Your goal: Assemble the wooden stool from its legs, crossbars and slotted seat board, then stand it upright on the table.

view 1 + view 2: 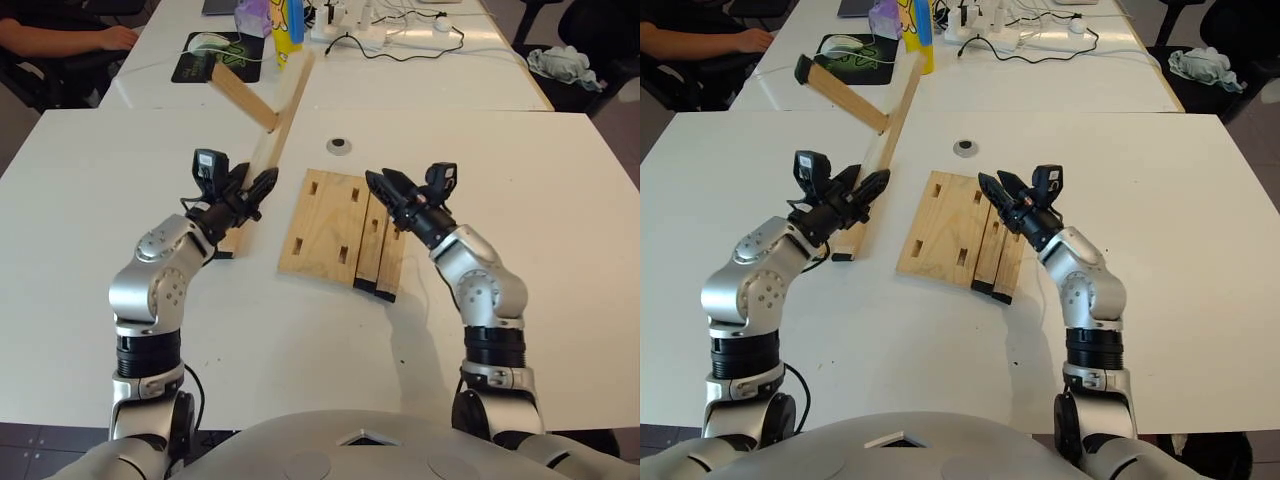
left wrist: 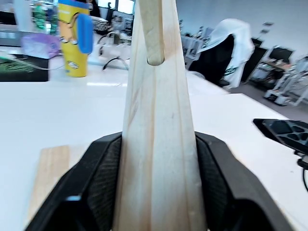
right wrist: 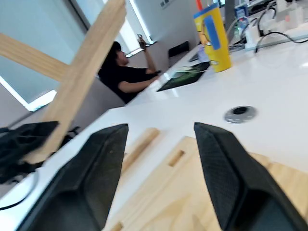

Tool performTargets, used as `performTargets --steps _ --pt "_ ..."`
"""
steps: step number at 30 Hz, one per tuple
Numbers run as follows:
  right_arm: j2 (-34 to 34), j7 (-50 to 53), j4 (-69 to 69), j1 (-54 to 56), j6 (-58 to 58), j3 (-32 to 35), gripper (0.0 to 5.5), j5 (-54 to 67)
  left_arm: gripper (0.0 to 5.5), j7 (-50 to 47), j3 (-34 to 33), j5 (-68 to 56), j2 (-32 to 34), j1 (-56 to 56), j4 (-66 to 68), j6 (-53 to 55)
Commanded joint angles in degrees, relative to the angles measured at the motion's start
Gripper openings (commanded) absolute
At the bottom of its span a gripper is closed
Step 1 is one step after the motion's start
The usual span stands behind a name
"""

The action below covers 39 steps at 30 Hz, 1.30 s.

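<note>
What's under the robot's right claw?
Two wooden bars lie side by side along the right edge of the slotted seat board, beneath the open right gripper. The gripper covers their far ends.

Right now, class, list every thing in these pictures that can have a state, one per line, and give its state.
left claw: shut on the crossbar.
right claw: open, holding nothing.
crossbar: tilted, far end raised, leg joined to it.
leg: fitted into the crossbar, other end free.
seat board: flat on the table, slots empty.
loose bars: lying flat beside the seat board, unassembled.
</note>
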<state>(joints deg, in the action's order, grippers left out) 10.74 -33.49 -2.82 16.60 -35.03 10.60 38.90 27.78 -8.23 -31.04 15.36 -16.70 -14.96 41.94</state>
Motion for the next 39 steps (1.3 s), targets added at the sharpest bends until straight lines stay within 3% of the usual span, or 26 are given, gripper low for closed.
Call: performTargets --steps 1,6,13,28,39 --pt "6.28 -7.92 -1.26 4.83 -11.66 5.16 3.10 14.63 2.08 10.20 -1.66 -8.76 5.54 -5.51 3.25 5.91" --pt "9.12 -9.78 0.24 8.70 -17.07 7.06 3.98 21.94 2.08 19.71 -0.10 -13.30 10.10 -9.68 9.16 9.60" --pt "10.08 -10.45 0.96 8.19 -15.60 3.82 5.00 18.50 2.08 27.05 3.66 -16.34 10.83 -11.75 12.15 13.40" --pt "11.72 -17.13 5.69 10.97 -22.45 2.45 5.00 23.74 2.08 35.71 6.80 -21.29 15.59 -9.52 12.77 20.86" --pt "14.50 -21.24 7.28 12.28 -24.40 2.04 3.43 22.83 2.08 38.47 7.49 -19.80 17.77 -11.54 15.96 19.62"
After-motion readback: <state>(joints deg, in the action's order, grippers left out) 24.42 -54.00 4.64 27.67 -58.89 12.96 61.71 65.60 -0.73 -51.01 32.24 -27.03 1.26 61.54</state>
